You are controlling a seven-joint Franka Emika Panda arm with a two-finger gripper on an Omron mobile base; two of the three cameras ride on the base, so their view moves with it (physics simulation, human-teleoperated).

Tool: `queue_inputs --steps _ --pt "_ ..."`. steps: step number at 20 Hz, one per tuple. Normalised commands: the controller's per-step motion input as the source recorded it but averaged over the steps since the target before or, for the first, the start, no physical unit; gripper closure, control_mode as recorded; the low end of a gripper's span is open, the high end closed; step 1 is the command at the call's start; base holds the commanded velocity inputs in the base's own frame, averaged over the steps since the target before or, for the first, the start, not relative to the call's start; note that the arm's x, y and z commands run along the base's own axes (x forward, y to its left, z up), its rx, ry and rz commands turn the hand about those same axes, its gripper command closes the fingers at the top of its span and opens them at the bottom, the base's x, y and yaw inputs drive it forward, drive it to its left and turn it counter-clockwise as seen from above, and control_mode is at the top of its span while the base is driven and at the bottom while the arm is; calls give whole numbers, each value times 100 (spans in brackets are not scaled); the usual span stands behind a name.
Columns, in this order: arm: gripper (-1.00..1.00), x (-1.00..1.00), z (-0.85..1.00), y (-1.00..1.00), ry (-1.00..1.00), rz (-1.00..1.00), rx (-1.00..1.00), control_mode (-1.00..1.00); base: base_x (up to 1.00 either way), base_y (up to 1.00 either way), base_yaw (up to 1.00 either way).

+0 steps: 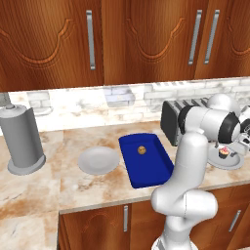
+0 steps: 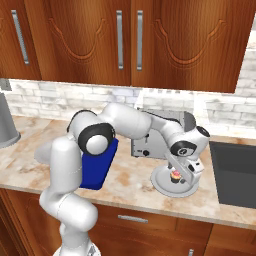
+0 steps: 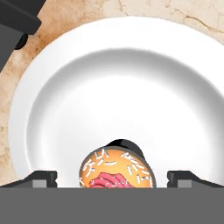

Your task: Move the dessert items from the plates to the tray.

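Note:
A cupcake point(image 3: 116, 168) with pink frosting, sprinkles and a dark wrapper stands on the right grey-white plate point(image 3: 122, 87), toward the plate's near side in the hand view. My gripper point(image 3: 113, 179) hangs just over it, open, with one dark fingertip point(image 3: 41, 178) on each side and a gap to the cupcake. From the right base view, the cupcake point(image 2: 175, 175) is in plain sight on that plate point(image 2: 162, 182). The tan-brown ball pastry point(image 1: 142, 150) lies in the blue tray point(image 1: 146, 171). The left plate point(image 1: 99, 160) holds nothing. The cupcake point(image 1: 223, 153) also shows past my arm.
A dark metal toaster point(image 2: 150, 142) stands right behind the right plate. A sink point(image 2: 235, 172) lies to the right of it. A grey paper-towel holder point(image 1: 20, 141) stands at the far left of the counter. Wooden wall cabinets hang above.

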Motion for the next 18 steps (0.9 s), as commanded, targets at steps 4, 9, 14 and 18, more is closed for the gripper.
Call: queue_inputs --steps 4,9,14,18 --pt "100 0 0 0 0 0 0 -100 0 0 0" --pt "100 0 0 0 0 0 0 -100 0 0 0" --pt "100 -1 12 0 -2 0 0 -100 0 0 0" --pt "100 -17 93 6 -13 0 6 -100 0 0 0"
